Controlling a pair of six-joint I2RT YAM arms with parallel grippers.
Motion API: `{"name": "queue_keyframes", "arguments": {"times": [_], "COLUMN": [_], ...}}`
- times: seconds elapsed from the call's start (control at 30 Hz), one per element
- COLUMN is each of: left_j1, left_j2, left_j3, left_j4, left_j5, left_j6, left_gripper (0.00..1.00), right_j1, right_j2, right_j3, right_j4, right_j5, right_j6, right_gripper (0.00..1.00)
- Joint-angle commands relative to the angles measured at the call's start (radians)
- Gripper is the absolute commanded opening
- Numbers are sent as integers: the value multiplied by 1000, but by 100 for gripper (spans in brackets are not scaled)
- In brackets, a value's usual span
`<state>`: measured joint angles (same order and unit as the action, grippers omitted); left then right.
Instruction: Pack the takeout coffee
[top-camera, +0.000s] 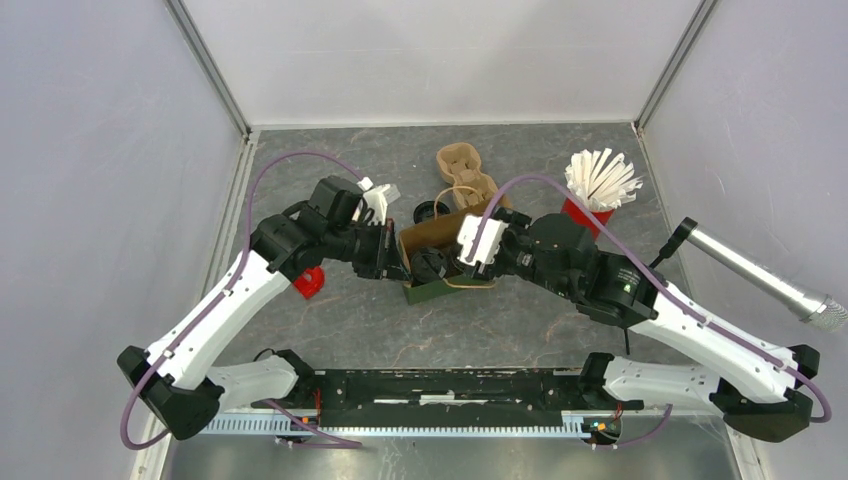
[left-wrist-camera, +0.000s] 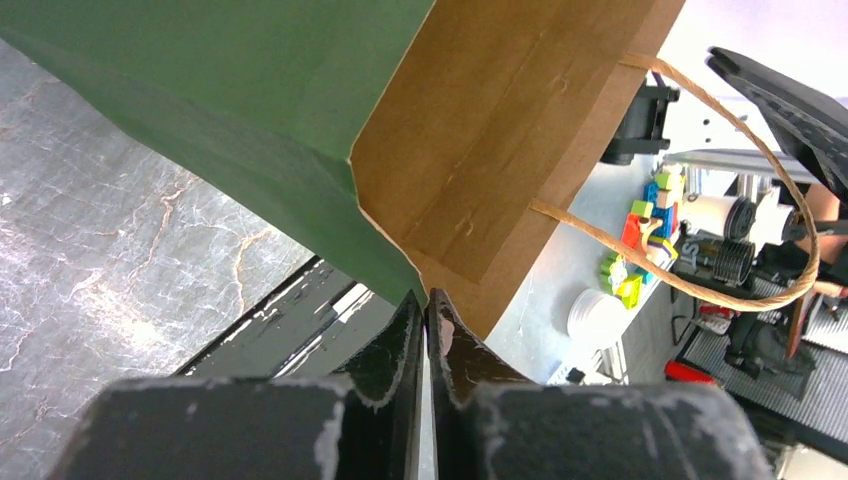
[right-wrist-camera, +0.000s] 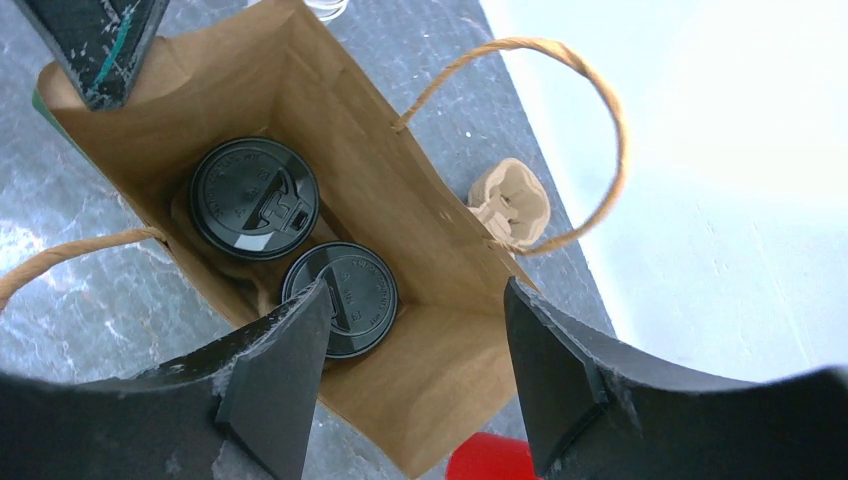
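Tugging with the left gripper (left-wrist-camera: 425, 320) (clamped tight on the rim of the paper bag (right-wrist-camera: 340, 130)) could topple it, spilling the takeout coffee (right-wrist-camera: 340, 298) standing inside beside another lidded cup (right-wrist-camera: 253, 198), below the right gripper (right-wrist-camera: 412, 300), spread wide and empty.

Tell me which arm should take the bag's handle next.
Right. The right gripper, open, hangs over the paper bag with a free handle loop beside it; the left gripper is shut on the bag's rim.
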<state>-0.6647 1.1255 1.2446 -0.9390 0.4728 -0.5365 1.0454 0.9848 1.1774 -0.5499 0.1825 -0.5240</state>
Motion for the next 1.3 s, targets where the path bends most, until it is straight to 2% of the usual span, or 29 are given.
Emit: {"name": "queue_keyframes", "arguments": {"times": [0.0, 0.3, 0.43, 0.53, 0.7, 0.83, 1.0, 1.07, 1.1, 1.27], "left_j1": [35, 65, 77, 85, 91, 92, 93, 91, 93, 93], "left_j2": [15, 75, 125, 155, 194, 201, 199, 195, 190, 160], "left_j3": [57, 152, 223, 272, 366, 445, 518, 534, 540, 544], "left_j4": [-27, -80, -108, -109, -125, -136, -136, -136, -136, -137], "left_j5": [-10, -56, -76, -113, -178, -235, -272, -275, -276, -306], "left_j6": [-63, -18, 22, 60, 106, 147, 183, 206, 217, 259], "left_gripper": [15, 19, 23, 25, 39, 49, 62, 77, 98, 100], "right_j1": [1, 1, 1, 0, -1, -8, -38, -56, -69, -195], "right_j2": [-16, -45, -79, -72, 2, 78, 148, 153, 153, 190], "right_j3": [2, -10, -70, -60, 12, 86, 191, 211, 215, 279], "right_j4": [81, 176, 247, 272, 210, 135, 67, 54, 54, -66], "right_j5": [92, 273, 264, 333, 469, 550, 659, 677, 675, 673], "right_j6": [97, 304, 315, 367, 465, 511, 570, 606, 610, 666], "right_gripper": [71, 75, 79, 81, 86, 97, 98, 98, 98, 98]}}
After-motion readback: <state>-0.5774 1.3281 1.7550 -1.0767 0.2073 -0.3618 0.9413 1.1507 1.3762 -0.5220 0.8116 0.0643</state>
